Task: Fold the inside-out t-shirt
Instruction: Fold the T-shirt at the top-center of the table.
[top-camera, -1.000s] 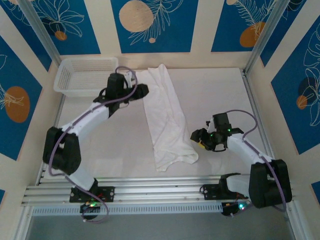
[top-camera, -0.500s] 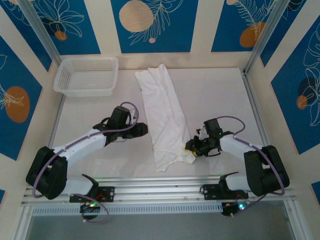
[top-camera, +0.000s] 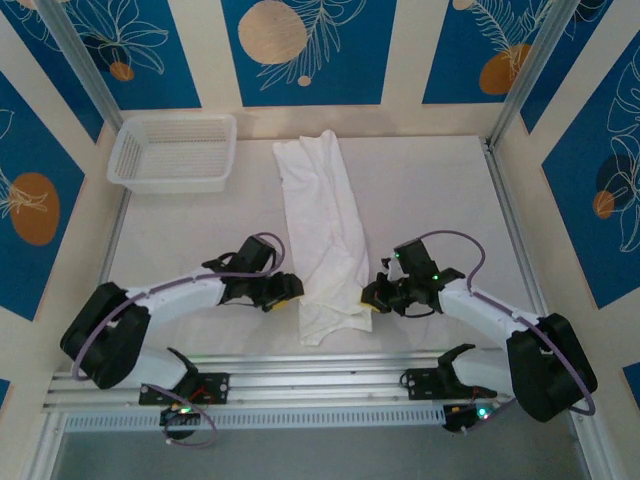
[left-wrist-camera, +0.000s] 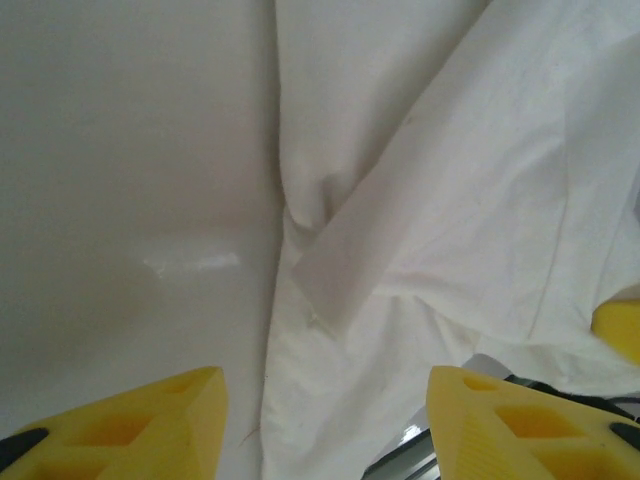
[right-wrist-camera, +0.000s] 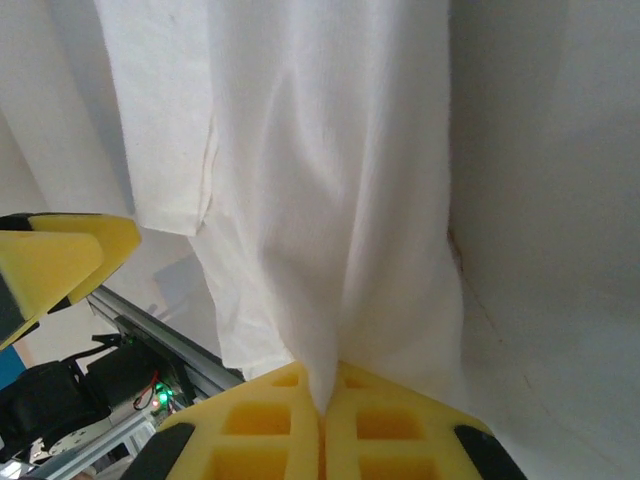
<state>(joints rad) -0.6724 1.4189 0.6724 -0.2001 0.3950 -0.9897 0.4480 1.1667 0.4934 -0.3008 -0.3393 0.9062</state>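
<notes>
The inside-out t-shirt (top-camera: 322, 230) lies as a long white strip down the middle of the table, from the back edge to near the front rail. My left gripper (top-camera: 291, 290) is open at the strip's near left edge, yellow fingers (left-wrist-camera: 150, 425) spread with the wrinkled t-shirt (left-wrist-camera: 450, 200) ahead of them. My right gripper (top-camera: 368, 296) is shut on the t-shirt's near right edge. In the right wrist view the yellow pads (right-wrist-camera: 270, 425) pinch a ridge of the t-shirt (right-wrist-camera: 300, 180), and a left finger (right-wrist-camera: 60, 255) shows beyond the cloth.
A white plastic mesh basket (top-camera: 175, 152) stands at the back left corner. The aluminium rail (top-camera: 320, 385) runs along the near edge just below the shirt's end. Bare white table (top-camera: 430, 200) spreads to both sides of the strip.
The left arm swept from beside the basket down to the shirt's near left edge. The right gripper moved left to the near right edge and shut on it, narrowing the shirt's lower end.
</notes>
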